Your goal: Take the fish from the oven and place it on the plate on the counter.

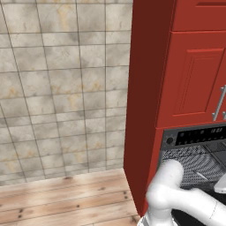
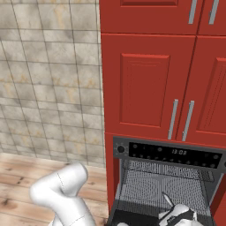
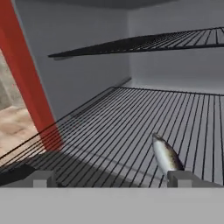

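Pincer (image 3: 109, 179) wide, empty, at oven (image 2: 167, 185) mouth. Fish (image 3: 165, 156) lies on lower wire rack (image 3: 131, 127), just ahead of one finger (image 3: 183, 178), off-centre. Risk: closing now nudges fish aside or clips rack wire; slender body may slip.

The robot arm (image 1: 176, 198) consists of glossy white, rounded tubular links joined by bulbous elbow housings, with a smooth moulded surface and soft grey shading along the undersides. At the wrist end, the white casing carries dark, near-black sections at the joint and around the hand (image 2: 180, 216). The gripper (image 3: 109, 178) has two small fingertips (image 3: 41, 178), each a squared grey block with a flat top face and a darker body behind it.
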Robot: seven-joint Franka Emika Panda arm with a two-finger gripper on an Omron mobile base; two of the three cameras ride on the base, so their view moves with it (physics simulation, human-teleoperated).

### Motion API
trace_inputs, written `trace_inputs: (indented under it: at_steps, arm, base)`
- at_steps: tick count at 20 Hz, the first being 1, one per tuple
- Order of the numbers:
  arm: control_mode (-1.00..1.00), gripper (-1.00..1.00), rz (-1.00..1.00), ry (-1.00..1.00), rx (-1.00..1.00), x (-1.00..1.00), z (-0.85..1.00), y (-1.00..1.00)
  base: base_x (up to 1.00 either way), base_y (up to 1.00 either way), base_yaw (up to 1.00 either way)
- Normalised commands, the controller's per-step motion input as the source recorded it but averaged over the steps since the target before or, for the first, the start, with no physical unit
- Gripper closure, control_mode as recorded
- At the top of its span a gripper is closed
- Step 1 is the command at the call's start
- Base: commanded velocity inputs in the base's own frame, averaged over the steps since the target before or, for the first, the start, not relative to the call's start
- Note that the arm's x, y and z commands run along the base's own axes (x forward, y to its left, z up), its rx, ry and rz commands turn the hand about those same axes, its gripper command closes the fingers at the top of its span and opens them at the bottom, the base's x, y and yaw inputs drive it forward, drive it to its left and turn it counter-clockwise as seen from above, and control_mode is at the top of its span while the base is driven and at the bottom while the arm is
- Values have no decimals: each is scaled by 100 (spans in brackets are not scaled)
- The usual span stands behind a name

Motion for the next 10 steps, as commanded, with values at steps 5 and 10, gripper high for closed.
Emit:
trace_inputs:
  at_steps: [5, 10]
  arm:
    - [-100, -100, -20, -36, 1, 23, -18, 2]
    - [-100, -100, -9, -36, 4, 21, -8, -24]
  base:
    - [0, 0, 0]
    - [0, 0, 0]
